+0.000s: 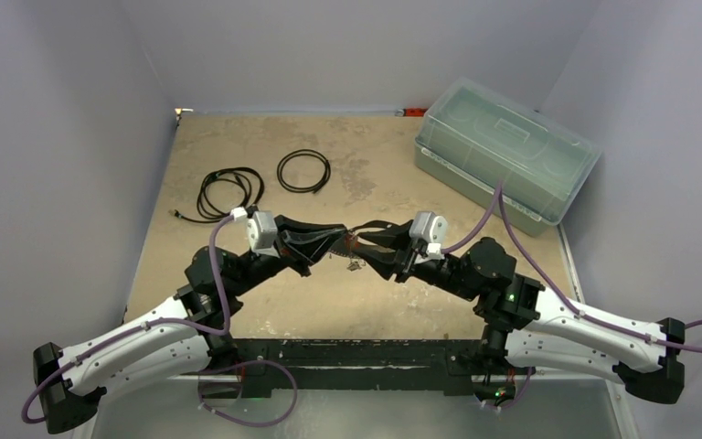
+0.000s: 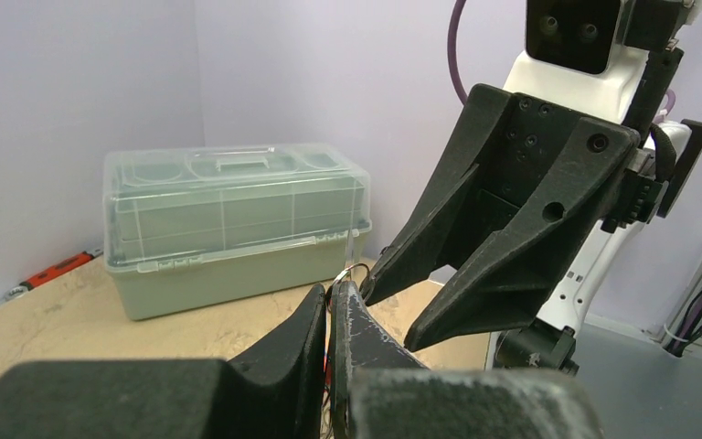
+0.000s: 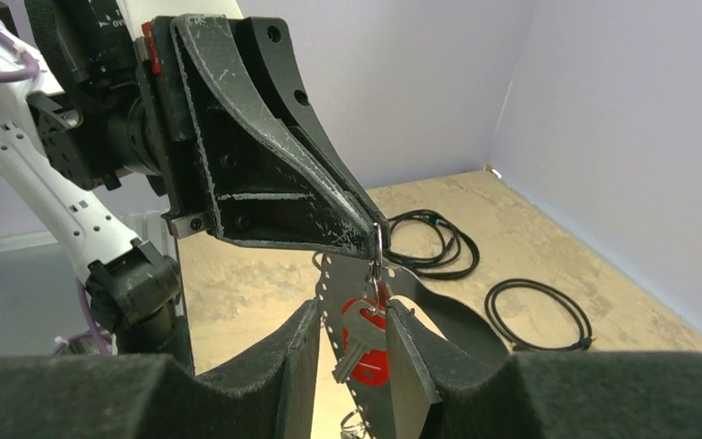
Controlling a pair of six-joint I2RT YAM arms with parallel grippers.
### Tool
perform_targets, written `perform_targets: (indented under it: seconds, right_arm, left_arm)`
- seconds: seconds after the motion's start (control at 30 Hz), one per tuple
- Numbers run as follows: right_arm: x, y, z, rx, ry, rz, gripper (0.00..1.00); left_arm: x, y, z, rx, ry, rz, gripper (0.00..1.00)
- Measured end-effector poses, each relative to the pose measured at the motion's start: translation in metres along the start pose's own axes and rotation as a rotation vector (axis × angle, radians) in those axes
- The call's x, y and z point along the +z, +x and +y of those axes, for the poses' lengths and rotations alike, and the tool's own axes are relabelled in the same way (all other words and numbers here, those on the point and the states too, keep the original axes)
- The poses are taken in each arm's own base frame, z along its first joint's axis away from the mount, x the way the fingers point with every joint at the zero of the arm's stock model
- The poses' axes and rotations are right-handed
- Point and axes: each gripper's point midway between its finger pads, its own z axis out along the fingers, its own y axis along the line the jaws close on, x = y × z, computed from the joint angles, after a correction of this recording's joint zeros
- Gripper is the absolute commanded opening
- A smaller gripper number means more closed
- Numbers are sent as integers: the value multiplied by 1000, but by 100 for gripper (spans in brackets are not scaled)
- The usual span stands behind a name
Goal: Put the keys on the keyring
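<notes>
Above mid-table, my left gripper pinches the keyring. My right gripper sits half-closed around the hanging keys; whether it grips them, I cannot tell.

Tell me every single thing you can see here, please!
table: one, sandy brown, under everything.
storage box: one, see-through lid over a pale green base, far right corner.
cable coils: two, black, far left of the table.
orange thing: one, far edge; too small to tell what it is.
keys: a little bunch, silver and red, dangling between the grippers; I cannot count them.
keyring: one, pale silver, hanging from the left gripper beside the keys.
left gripper: one, black, shut on the keyring.
right gripper: one, black, fingers apart on either side of the keys.
arms: two, white and black, reaching in from the near edge.
</notes>
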Motion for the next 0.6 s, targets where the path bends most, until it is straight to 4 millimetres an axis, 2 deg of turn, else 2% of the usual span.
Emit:
perform_targets:
  seconds: [0.33, 0.6]
  right_arm:
    - [-1, -15, -1, -5, 4, -55, 35]
    - [0, -18, -2, -6, 5, -71, 34]
  left_arm:
    - [-1, 3, 0, -3, 2, -2, 0]
    - [0, 1, -3, -19, 15, -12, 0]
